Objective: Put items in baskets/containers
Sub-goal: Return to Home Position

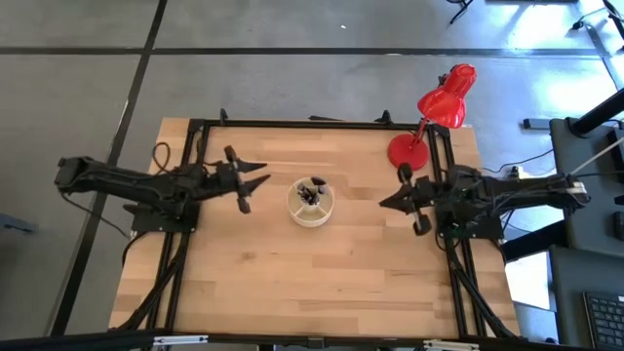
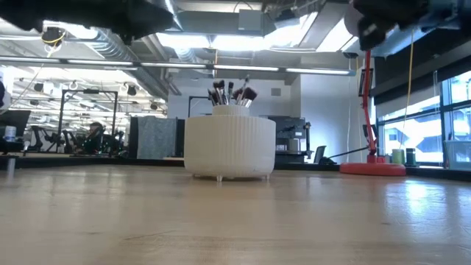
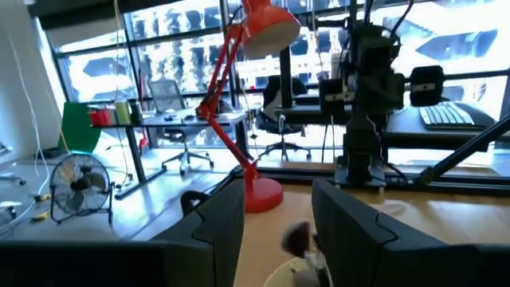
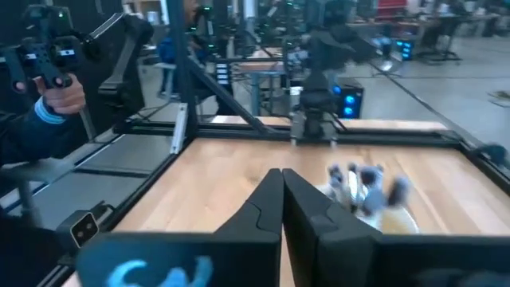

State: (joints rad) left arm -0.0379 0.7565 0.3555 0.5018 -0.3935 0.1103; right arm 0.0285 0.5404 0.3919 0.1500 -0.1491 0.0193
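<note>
A round cream container (image 1: 311, 203) stands on its small feet on the wooden table (image 1: 244, 283), seen side-on in the low view (image 2: 229, 147). Several dark-handled brushes (image 2: 231, 94) stand upright in it, bristles up; they also show in the high view (image 1: 312, 192) and blurred in the right wrist view (image 4: 366, 183). My left gripper (image 1: 261, 179) is left of the container, level and open, with nothing between its fingers (image 3: 275, 219). My right gripper (image 1: 385, 202) is right of the container, level and shut, holding nothing (image 4: 281, 199).
A red desk lamp (image 1: 444, 102) stands with its round base (image 1: 408, 151) at the far right of the table, close to my right arm. A black frame (image 1: 322, 124) runs along the table's edges. A person's hand with a controller (image 4: 60, 88) shows beyond the table.
</note>
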